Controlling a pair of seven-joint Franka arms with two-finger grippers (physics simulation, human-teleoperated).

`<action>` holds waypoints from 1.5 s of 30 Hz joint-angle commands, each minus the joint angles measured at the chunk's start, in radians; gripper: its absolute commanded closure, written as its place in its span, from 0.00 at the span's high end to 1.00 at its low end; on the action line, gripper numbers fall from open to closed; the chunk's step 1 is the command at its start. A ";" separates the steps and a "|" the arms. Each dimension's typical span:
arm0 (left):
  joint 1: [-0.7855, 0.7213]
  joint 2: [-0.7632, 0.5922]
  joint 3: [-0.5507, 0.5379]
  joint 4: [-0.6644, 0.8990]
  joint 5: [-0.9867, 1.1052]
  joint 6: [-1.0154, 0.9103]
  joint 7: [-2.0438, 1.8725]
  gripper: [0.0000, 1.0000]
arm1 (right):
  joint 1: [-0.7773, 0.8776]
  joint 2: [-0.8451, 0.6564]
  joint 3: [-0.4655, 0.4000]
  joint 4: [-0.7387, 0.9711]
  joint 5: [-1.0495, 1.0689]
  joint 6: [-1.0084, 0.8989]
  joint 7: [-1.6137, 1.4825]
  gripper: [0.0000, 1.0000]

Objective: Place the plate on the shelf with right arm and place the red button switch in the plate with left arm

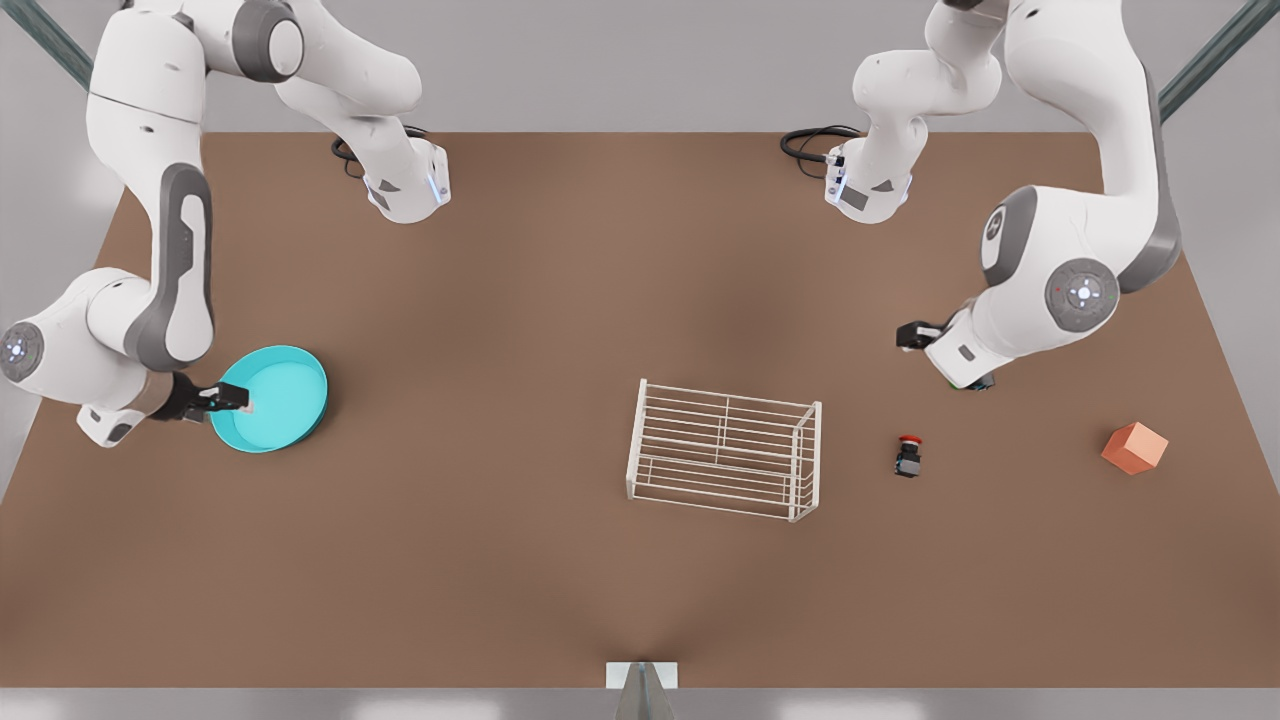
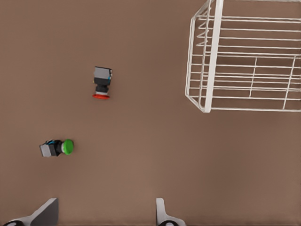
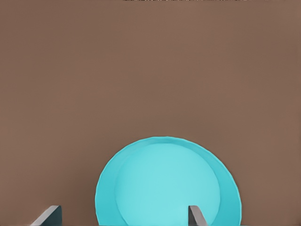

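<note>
The turquoise plate (image 1: 280,395) lies flat on the table at the front view's left. My right gripper (image 1: 235,400) is open at its rim, one finger outside the dish and one over its inside; the right wrist view shows the plate (image 3: 167,183) and that wide gap (image 3: 121,215). The white wire shelf (image 1: 725,450) stands at mid-table with nothing on it. To its right in the front view lies the red button switch (image 1: 908,457) on its side. My left gripper (image 2: 104,214) hovers open above the table, apart from the red switch (image 2: 102,82) and the shelf (image 2: 244,61).
A green-capped switch (image 2: 59,148) lies close under the left arm's hand (image 1: 965,350) and peeks out beneath it (image 1: 978,382). An orange cube (image 1: 1134,447) sits near the table's edge at the front view's right. Brown tabletop stretches between plate and shelf.
</note>
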 commanded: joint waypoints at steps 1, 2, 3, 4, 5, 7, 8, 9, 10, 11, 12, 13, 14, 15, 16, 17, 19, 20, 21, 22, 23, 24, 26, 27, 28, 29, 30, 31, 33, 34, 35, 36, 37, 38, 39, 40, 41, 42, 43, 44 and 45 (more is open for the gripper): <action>0.016 0.005 0.005 0.004 -0.012 -0.018 0.005 1.00 | -0.030 0.004 0.001 -0.001 0.007 0.090 -0.547 1.00; 0.021 0.007 0.003 0.006 -0.012 -0.015 0.005 1.00 | -0.054 0.013 0.007 -0.001 0.007 0.090 -0.573 1.00; 0.021 0.008 0.005 0.006 -0.012 -0.015 0.003 1.00 | -0.085 0.016 0.033 -0.001 0.012 0.090 -0.608 1.00; 0.024 0.007 0.005 0.006 -0.012 -0.015 0.003 1.00 | -0.111 0.033 0.052 -0.001 0.035 0.090 -0.627 1.00; 0.032 0.007 0.005 0.006 -0.012 -0.015 0.005 1.00 | -0.114 0.034 0.052 -0.001 0.035 0.092 -0.641 1.00; 0.042 0.007 0.005 -0.002 -0.012 -0.015 0.005 1.00 | -0.128 0.050 0.052 -0.015 0.035 0.092 -0.678 1.00; 0.042 0.007 0.005 -0.008 -0.012 -0.016 0.005 1.00 | -0.135 0.062 0.052 -0.022 0.036 0.092 -0.681 1.00; 0.044 0.007 0.005 -0.025 -0.012 -0.021 0.000 1.00 | -0.145 0.074 0.052 -0.022 0.036 0.090 -0.681 1.00; 0.044 0.008 0.005 -0.030 -0.009 -0.024 -0.001 1.00 | -0.157 0.088 0.052 -0.021 0.036 0.090 -0.681 1.00; 0.049 0.008 0.005 -0.040 0.000 -0.022 0.000 1.00 | -0.160 0.099 0.053 -0.021 0.036 0.090 -0.681 1.00; 0.067 0.008 0.006 -0.040 0.000 -0.016 0.000 1.00 | -0.175 0.108 0.052 -0.021 0.038 0.083 -0.688 1.00; 0.068 0.008 0.006 -0.042 0.001 -0.006 -0.003 1.00 | -0.188 0.120 0.053 -0.021 0.053 0.075 -0.687 1.00; 0.068 0.005 0.008 -0.042 0.003 0.014 -0.006 1.00 | -0.197 0.133 0.053 -0.021 0.065 0.075 -0.687 1.00; 0.076 0.002 0.011 -0.049 0.004 0.044 -0.004 1.00 | -0.203 0.139 0.053 -0.019 0.065 0.076 -0.685 1.00; 0.075 0.001 0.008 -0.060 0.006 0.068 -0.003 1.00 | -0.218 0.139 0.053 -0.013 0.065 0.076 -0.681 1.00; 0.065 0.008 0.006 -0.062 0.006 0.091 0.000 1.00 | -0.224 0.142 0.053 -0.012 0.067 0.076 -0.678 1.00; 0.065 0.086 0.005 -0.066 0.003 0.185 0.007 1.00 | -0.238 0.163 0.053 -0.010 0.082 0.075 -0.673 1.00; 0.067 0.117 0.005 -0.066 0.003 0.229 0.008 1.00 | -0.243 0.179 0.053 -0.007 0.101 0.063 -0.668 1.00; 0.065 0.137 0.005 -0.066 0.003 0.260 0.019 1.00 | -0.243 0.186 0.053 -0.006 0.111 0.063 -0.636 1.00; 0.072 0.166 0.005 -0.066 0.004 0.297 0.063 1.00 | -0.244 0.194 0.052 -0.004 0.111 0.063 -0.606 1.00; 0.076 0.208 0.008 -0.066 0.006 0.359 0.088 1.00 | -0.244 0.202 0.052 -0.001 0.114 0.063 -0.578 1.00; 0.076 0.224 0.008 -0.066 0.021 0.390 0.089 1.00 | -0.244 0.205 0.052 0.001 0.128 0.063 -0.547 1.00; 0.075 0.264 0.008 -0.069 0.043 0.467 0.089 1.00 | -0.244 0.222 0.052 0.019 0.130 0.064 -0.500 1.00; 0.081 0.274 0.009 -0.080 0.041 0.499 0.118 1.00 | -0.246 0.229 0.049 0.031 0.139 0.063 -0.487 1.00; 0.105 0.290 0.009 -0.094 0.043 0.547 0.143 1.00 | -0.258 0.240 0.049 0.039 0.137 0.063 -0.464 1.00; 0.107 0.306 0.009 -0.099 0.043 0.570 0.143 1.00 | -0.263 0.245 0.049 0.040 0.139 0.055 -0.426 1.00; 0.107 0.312 0.009 -0.100 0.046 0.573 0.145 1.00 | -0.266 0.251 0.047 0.040 0.139 0.049 -0.398 1.00; 0.108 0.320 0.011 -0.100 0.075 0.590 0.143 1.00 | -0.266 0.262 0.049 0.050 0.139 0.049 -0.363 1.00; 0.110 0.347 0.011 -0.099 0.075 0.639 0.137 1.00 | -0.266 0.281 0.049 0.076 0.140 0.050 -0.316 1.00; 0.116 0.363 0.011 -0.099 0.075 0.672 0.137 1.00 | -0.264 0.285 0.049 0.079 0.140 0.049 -0.297 1.00; 0.118 0.372 0.011 -0.097 0.075 0.685 0.135 1.00 | -0.264 0.286 0.049 0.082 0.142 0.049 -0.286 1.00; 0.118 0.383 0.011 -0.097 0.075 0.699 0.132 1.00 | -0.277 0.286 0.049 0.080 0.139 0.043 -0.228 1.00; 0.116 0.389 0.011 -0.097 0.077 0.709 0.132 1.00 | -0.283 0.286 0.052 0.074 0.139 0.044 -0.210 1.00; 0.116 0.396 0.011 -0.097 0.080 0.723 0.132 1.00 | -0.283 0.286 0.052 0.070 0.151 0.050 -0.185 1.00; 0.116 0.402 0.011 -0.097 0.093 0.734 0.132 1.00 | -0.290 0.286 0.052 0.068 0.174 0.055 -0.179 1.00; 0.118 0.406 0.011 -0.097 0.100 0.740 0.131 1.00 | -0.293 0.286 0.052 0.068 0.174 0.056 -0.167 1.00; 0.118 0.413 0.011 -0.097 0.100 0.754 0.123 1.00 | -0.300 0.288 0.052 0.070 0.174 0.060 -0.165 1.00; 0.116 0.415 0.011 -0.097 0.100 0.755 0.115 1.00 | -0.304 0.289 0.052 0.070 0.174 0.060 -0.165 1.00; 0.116 0.418 0.011 -0.097 0.100 0.760 0.114 1.00 | -0.304 0.297 0.052 0.071 0.176 0.061 -0.165 1.00; 0.116 0.421 0.011 -0.099 0.100 0.763 0.114 1.00 | -0.303 0.303 0.053 0.071 0.197 0.060 -0.168 0.99; 0.116 0.422 0.012 -0.099 0.101 0.765 0.114 1.00 | -0.301 0.308 0.053 0.070 0.202 0.058 -0.167 0.96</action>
